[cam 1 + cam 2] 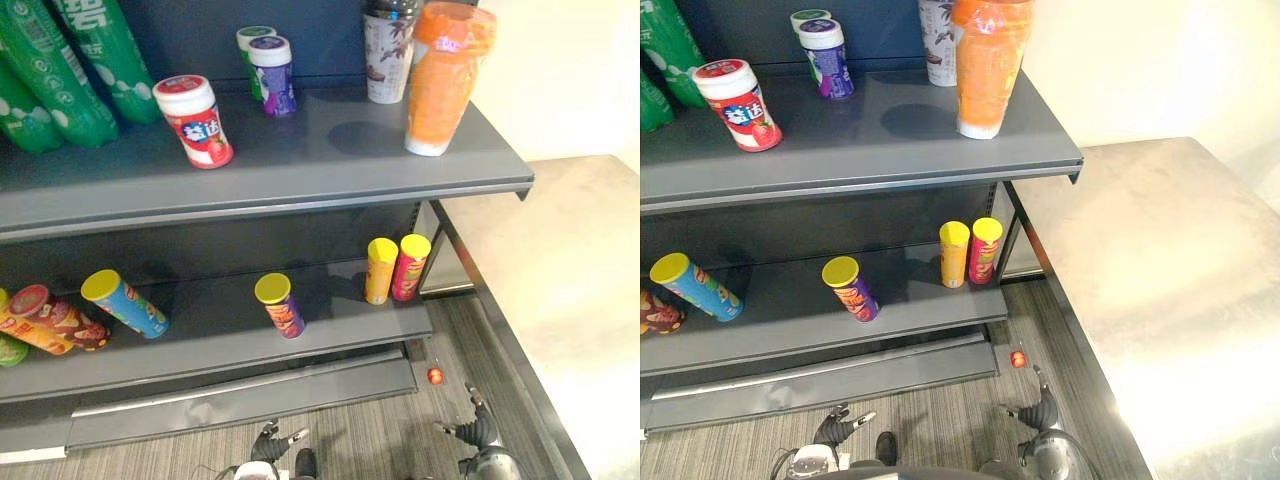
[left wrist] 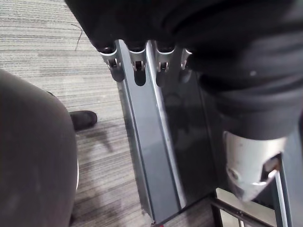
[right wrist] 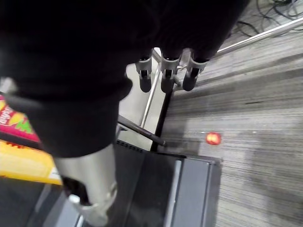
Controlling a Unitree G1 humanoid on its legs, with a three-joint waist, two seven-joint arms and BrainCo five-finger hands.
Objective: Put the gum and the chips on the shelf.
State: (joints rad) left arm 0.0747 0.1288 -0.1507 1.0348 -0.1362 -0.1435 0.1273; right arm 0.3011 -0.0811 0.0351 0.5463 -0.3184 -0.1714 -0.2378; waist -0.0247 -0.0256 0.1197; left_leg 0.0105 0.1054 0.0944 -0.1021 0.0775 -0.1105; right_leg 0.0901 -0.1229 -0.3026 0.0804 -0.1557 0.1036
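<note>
3 gum bottles are standing on the upper shelf in the left eye view, the red gum bottle nearest its front edge with bare room beside it. In the right eye view, 2 upright chips cans are sitting at the lower shelf's right end, near a steel table. The left hand is hanging empty, fingers straight, over the grey base rail. The right hand is hanging slack and empty above striped carpet.

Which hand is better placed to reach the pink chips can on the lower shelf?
Probably right: the right hand hangs open near the pink chips can; the left hand is further left.
</note>
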